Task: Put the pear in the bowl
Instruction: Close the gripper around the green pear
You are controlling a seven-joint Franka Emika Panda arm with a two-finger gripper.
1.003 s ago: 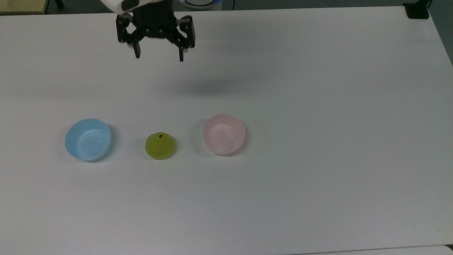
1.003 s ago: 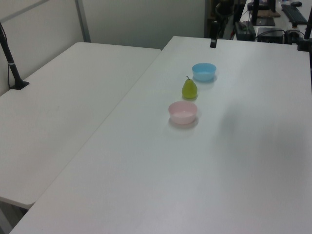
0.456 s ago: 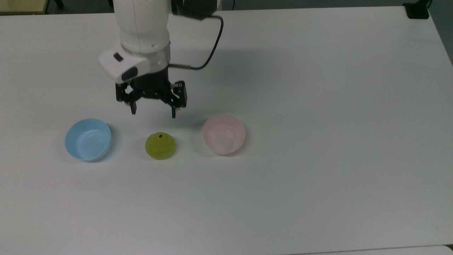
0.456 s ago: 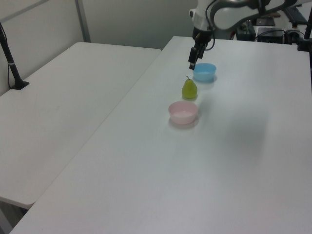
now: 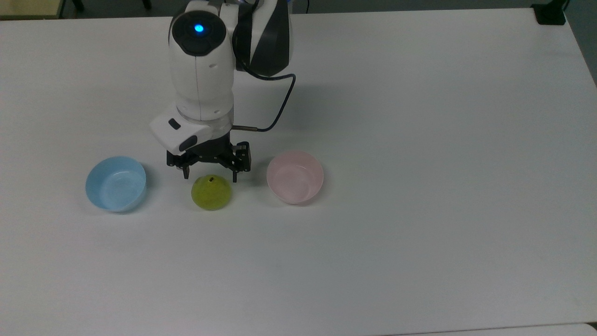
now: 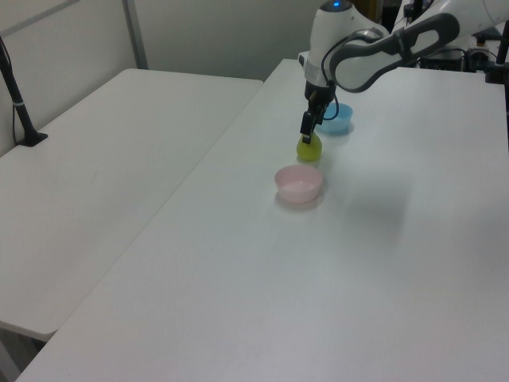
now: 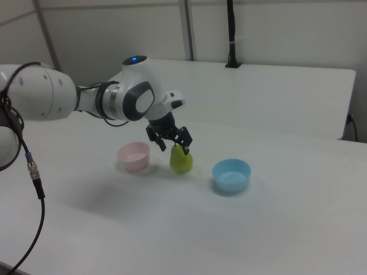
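Gripper (image 5: pixel 210 177) has descended onto the pear (image 5: pixel 211 192), fingers apart astride its top; bowl (image 5: pixel 295 176) just right in the top view.

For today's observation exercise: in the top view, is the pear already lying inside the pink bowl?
No. The pear sits on the table between the pink bowl and the blue bowl, with the open gripper just above it.

White tables (image 6: pixel 119 159) before pale partition walls (image 7: pixel 275 34).
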